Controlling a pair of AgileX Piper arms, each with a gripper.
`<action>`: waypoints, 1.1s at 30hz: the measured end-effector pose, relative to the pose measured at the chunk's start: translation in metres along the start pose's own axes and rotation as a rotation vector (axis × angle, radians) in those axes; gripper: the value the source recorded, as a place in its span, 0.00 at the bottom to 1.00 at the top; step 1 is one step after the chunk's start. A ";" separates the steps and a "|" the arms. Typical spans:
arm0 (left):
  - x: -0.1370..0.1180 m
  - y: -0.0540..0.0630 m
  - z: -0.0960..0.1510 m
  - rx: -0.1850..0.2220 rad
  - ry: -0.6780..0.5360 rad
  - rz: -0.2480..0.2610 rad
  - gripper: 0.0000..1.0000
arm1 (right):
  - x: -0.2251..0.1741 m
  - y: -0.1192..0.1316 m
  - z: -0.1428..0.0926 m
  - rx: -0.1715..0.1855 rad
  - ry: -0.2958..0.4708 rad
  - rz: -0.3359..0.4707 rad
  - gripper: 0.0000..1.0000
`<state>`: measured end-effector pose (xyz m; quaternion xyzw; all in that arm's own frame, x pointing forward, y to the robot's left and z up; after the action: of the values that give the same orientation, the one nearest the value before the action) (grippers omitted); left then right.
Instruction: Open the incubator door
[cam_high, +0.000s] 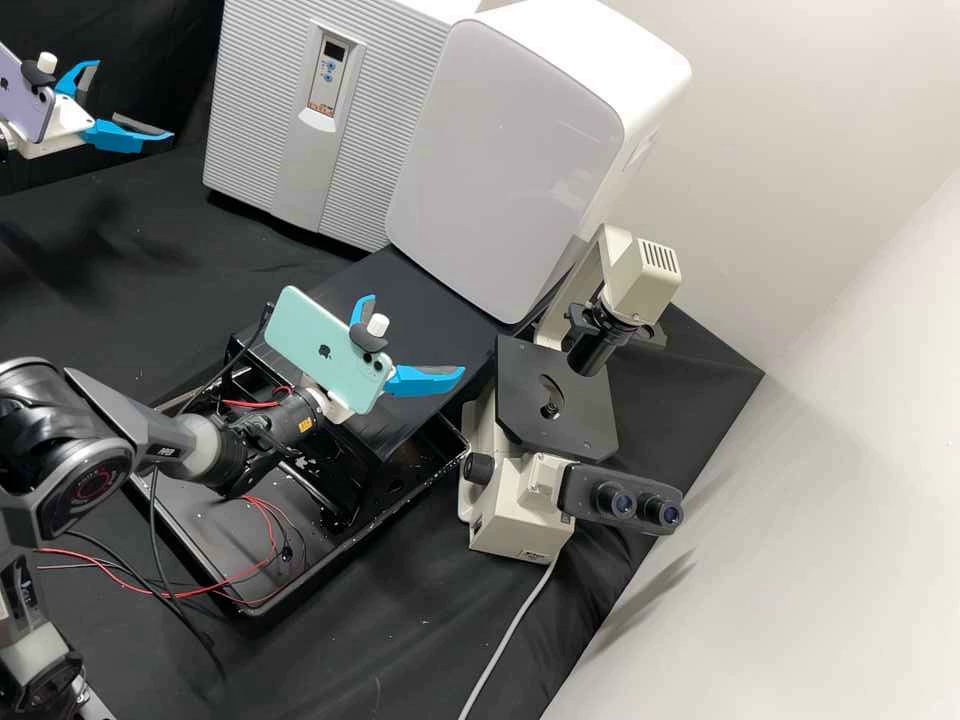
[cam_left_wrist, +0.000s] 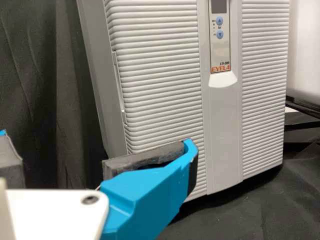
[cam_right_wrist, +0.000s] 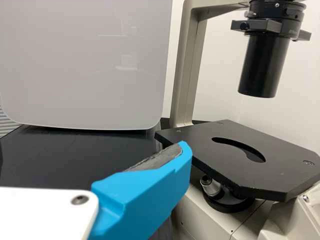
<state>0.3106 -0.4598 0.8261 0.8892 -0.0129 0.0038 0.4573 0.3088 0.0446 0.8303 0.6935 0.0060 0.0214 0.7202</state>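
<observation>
The incubator (cam_high: 250, 110) is a white box with a ribbed front door, closed, and a central control strip. My left gripper (cam_high: 134, 100) stands open to its left, apart from it. In the left wrist view the incubator door (cam_left_wrist: 160, 75) has a narrow recessed grip (cam_left_wrist: 120, 90) along one side edge; my left gripper (cam_left_wrist: 97, 142) is open, with one finger (cam_left_wrist: 145, 192) overlapping the door's lower part in the picture and nothing held. My right gripper (cam_high: 416, 334) is open and empty near the microscope stage; in the right wrist view, that gripper (cam_right_wrist: 90, 145) shows one blue finger.
A smooth white rounded cabinet (cam_high: 510, 150) stands right beside the incubator. The microscope (cam_high: 520, 490), with its black stage (cam_high: 555, 400), is at the right. Under the right arm lie a black tray (cam_high: 210, 540) and red and black cables.
</observation>
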 end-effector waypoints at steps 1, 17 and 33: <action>0.000 0.000 0.000 0.000 0.000 0.000 1.00 | 0.000 0.000 0.000 0.000 0.000 0.000 1.00; 0.014 0.006 -0.010 0.014 -0.018 0.020 1.00 | 0.000 0.000 0.000 0.000 0.000 0.000 1.00; 0.108 0.039 -0.029 -0.073 -0.160 0.051 1.00 | 0.000 0.000 0.000 0.001 -0.001 0.001 1.00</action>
<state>0.4174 -0.4613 0.8766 0.8689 -0.0725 -0.0560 0.4865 0.3088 0.0445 0.8304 0.6938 0.0054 0.0214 0.7198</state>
